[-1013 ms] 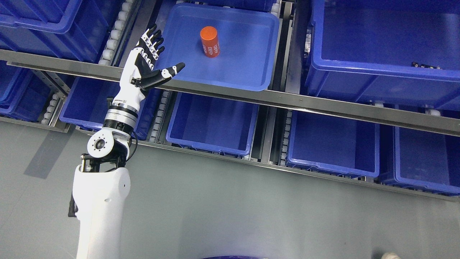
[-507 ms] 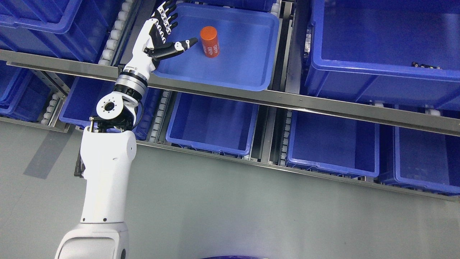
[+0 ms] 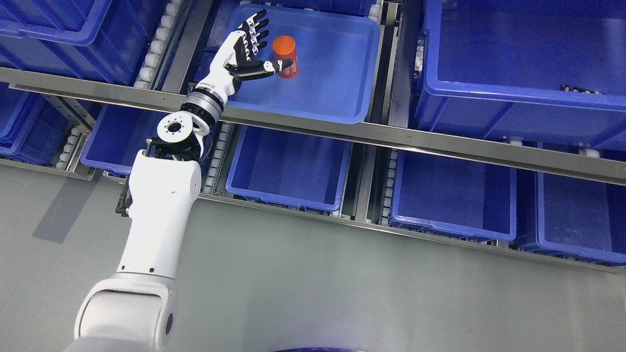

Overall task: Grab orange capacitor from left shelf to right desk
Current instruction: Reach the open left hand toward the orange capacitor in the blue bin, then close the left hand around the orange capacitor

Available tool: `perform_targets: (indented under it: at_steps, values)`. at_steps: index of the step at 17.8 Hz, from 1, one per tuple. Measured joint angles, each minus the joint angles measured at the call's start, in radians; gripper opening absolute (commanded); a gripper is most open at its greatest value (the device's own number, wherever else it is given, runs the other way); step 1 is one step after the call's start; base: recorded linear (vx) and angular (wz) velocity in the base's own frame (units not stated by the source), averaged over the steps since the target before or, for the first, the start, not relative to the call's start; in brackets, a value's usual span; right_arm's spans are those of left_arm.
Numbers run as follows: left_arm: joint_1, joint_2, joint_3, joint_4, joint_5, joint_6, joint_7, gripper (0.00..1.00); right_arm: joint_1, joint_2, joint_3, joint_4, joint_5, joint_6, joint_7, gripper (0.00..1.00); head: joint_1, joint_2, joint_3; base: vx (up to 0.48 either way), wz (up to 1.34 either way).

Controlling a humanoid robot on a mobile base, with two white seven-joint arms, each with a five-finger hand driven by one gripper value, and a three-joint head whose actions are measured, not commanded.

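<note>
I am watching my left hand [image 3: 243, 49] reaching into the shallow blue tray [image 3: 337, 105] in the upper middle of the frame, fingers spread, thumb lying across the front of the upright orange capacitor [image 3: 285, 49].

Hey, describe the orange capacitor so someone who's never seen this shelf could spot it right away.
Start at the metal shelf rail crossing the picture; just above it, left of centre, sits a shallow blue tray. The orange capacitor stands in its upper left part, with the left robot hand open beside it. It is the only orange thing among blue bins, a small cylinder with white print.
</note>
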Motion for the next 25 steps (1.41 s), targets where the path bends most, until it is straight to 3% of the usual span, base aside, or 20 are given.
perform_targets:
  at_steps: [3, 8, 12, 17, 22, 24, 25]
  values:
    - [-0.016, 0.0, -0.029, 0.05, -0.002, 0.0, 0.0, 0.98, 0.0, 0.0, 0.0, 0.0, 0.0, 0.001, 0.0, 1.0, 0.0, 0.0, 0.0, 0.0, 0.0]
    - [-0.049, 0.0, -0.061, 0.132, -0.036, -0.083, 0.002, 0.75, 0.0, 0.0, 0.0, 0.0, 0.0, 0.002, 0.0, 1.0, 0.0, 0.0, 0.0, 0.0, 0.0]
    - [-0.072, 0.0, -0.074, 0.193, -0.063, -0.13, 0.003, 0.65, 0.0, 0.0, 0.0, 0.0, 0.0, 0.002, 0.0, 1.0, 0.0, 0.0, 0.0, 0.0, 0.0]
    - [-0.086, 0.0, -0.074, 0.252, -0.064, -0.149, 0.007, 0.32, 0.0, 0.0, 0.0, 0.0, 0.0, 0.002, 0.0, 1.0, 0.0, 0.0, 0.0, 0.0, 0.0]
    - [-0.091, 0.0, -0.063, 0.287, -0.051, -0.168, 0.001, 0.15, 0.0, 0.0, 0.0, 0.0, 0.0, 0.002, 0.0, 1.0, 0.0, 0.0, 0.0, 0.0, 0.0]
    - [-0.093, 0.0, -0.059, 0.298, -0.047, -0.179, 0.0, 0.0, 0.0, 0.0, 0.0, 0.0, 0.0, 0.002, 0.0, 1.0, 0.0, 0.0, 0.0, 0.0, 0.0]
    - [-0.094, 0.0, -0.057, 0.304, -0.046, -0.192, 0.0, 0.0, 0.0, 0.0, 0.0, 0.0, 0.0, 0.002, 0.0, 1.0, 0.0, 0.0, 0.0, 0.0, 0.0]
